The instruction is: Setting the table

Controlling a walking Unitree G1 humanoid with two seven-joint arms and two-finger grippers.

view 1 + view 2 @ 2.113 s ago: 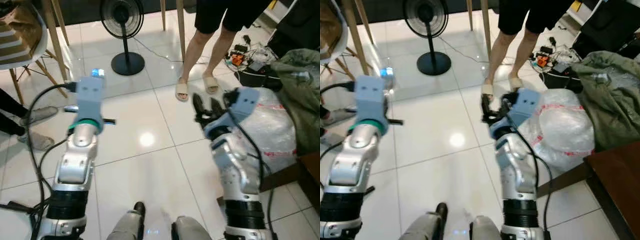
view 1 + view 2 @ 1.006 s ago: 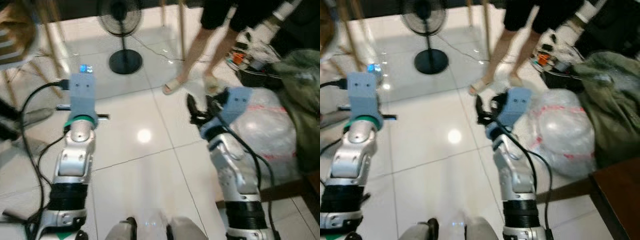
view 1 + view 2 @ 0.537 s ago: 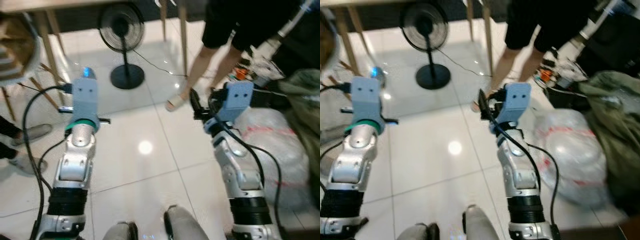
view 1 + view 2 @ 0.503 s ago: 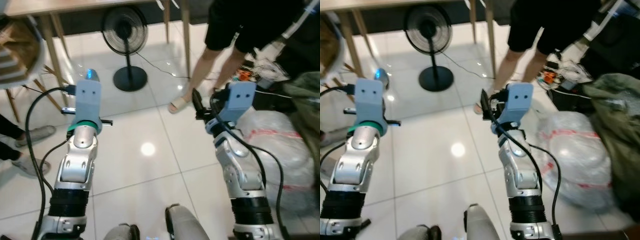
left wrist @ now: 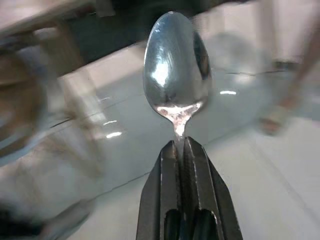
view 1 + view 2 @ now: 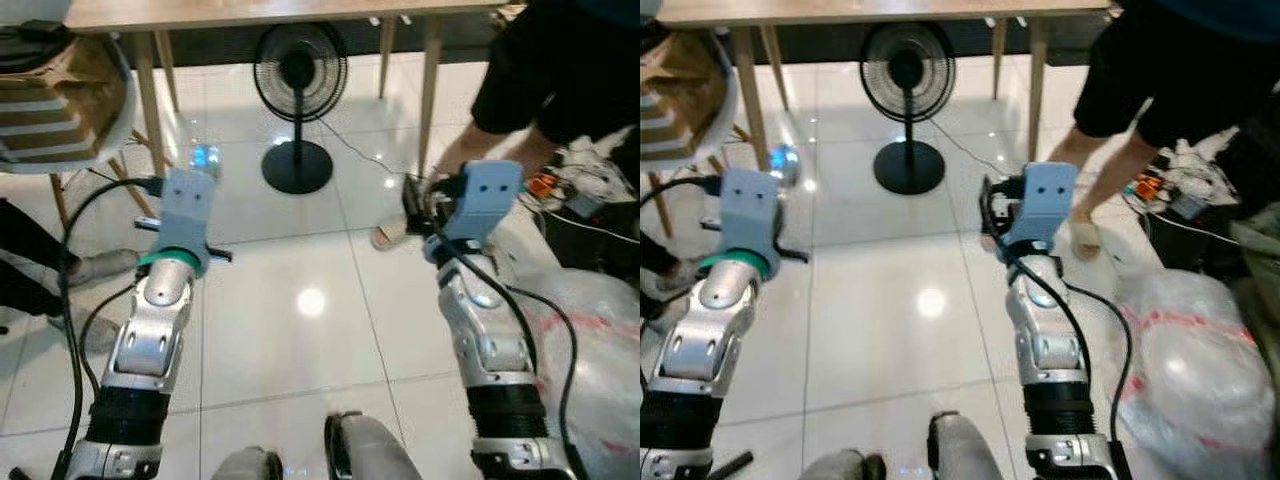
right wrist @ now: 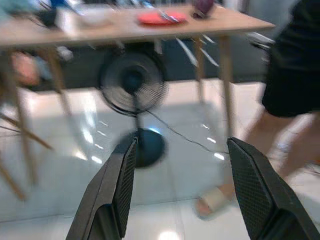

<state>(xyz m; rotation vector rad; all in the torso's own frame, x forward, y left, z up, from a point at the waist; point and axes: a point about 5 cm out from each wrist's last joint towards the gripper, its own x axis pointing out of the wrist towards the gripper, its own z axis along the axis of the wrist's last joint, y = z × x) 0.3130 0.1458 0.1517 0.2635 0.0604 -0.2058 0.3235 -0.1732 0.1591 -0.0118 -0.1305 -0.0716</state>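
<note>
My left gripper is shut on the handle of a shiny metal spoon, whose bowl sticks out past the fingertips. In the eye views the spoon glints just beyond the left wrist, held up over the floor. My right gripper is open and holds nothing; it is raised at chest height and points toward a wooden table. On that table lie a red plate with cutlery on it and a white bowl.
A black standing fan stands under the table's edge. A person's legs in black shorts are at the right. A chair and another person's shoe are at the left, and a plastic bag lies at the right.
The camera has swung up and toward the table, so its edge and legs now show. The person has stepped right. Both arms keep their raised poses, and the spoon stays gripped.
</note>
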